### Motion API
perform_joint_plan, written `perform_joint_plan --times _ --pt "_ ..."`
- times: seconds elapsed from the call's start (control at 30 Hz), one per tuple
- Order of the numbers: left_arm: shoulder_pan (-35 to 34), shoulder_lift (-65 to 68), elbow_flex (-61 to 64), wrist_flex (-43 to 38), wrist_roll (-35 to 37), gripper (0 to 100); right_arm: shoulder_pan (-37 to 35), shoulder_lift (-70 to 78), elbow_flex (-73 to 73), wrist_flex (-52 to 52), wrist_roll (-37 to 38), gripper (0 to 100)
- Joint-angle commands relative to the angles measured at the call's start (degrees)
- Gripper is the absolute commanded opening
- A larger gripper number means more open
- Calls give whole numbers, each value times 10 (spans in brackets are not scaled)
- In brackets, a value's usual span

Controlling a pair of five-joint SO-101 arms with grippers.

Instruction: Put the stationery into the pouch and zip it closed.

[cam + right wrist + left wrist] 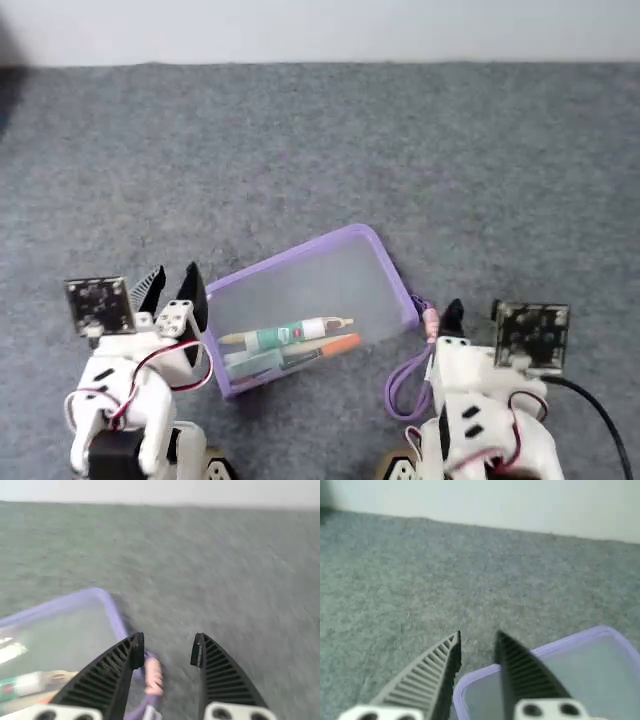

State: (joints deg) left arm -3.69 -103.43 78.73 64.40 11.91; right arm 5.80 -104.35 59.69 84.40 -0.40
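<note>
The clear, purple-rimmed plastic pouch (290,256) lies on the grey felt table (320,150) between the left gripper (174,272) and the right gripper (452,312). Assorted pens (290,338) lie inside along its near edge. A pink zip pull (431,322) and a purple cord loop (403,385) sit at its right end.

Clear pouch (318,285), purple rim, on a speckled grey mat (400,150). Inside, a green-and-white pen (285,335) and an orange pen (332,347). At its four o'clock, pink zip pull (431,322), purple cord (398,388). Left gripper (478,639), right gripper (167,645): black ribbed fingers, white bodies.
</note>
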Motion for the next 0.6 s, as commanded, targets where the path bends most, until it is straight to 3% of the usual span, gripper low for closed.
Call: perform_joint_plan --times 0.0,0.33,0.57 --pt "1 -5 48 -55 -8 13 61 3 47 -21 -10 166" --pt "-4 -5 177 -154 -9 17 78 3 200 -73 -5 165" --pt "-3 -2 177 -153 -5 16 78 3 292 -79 -4 165"
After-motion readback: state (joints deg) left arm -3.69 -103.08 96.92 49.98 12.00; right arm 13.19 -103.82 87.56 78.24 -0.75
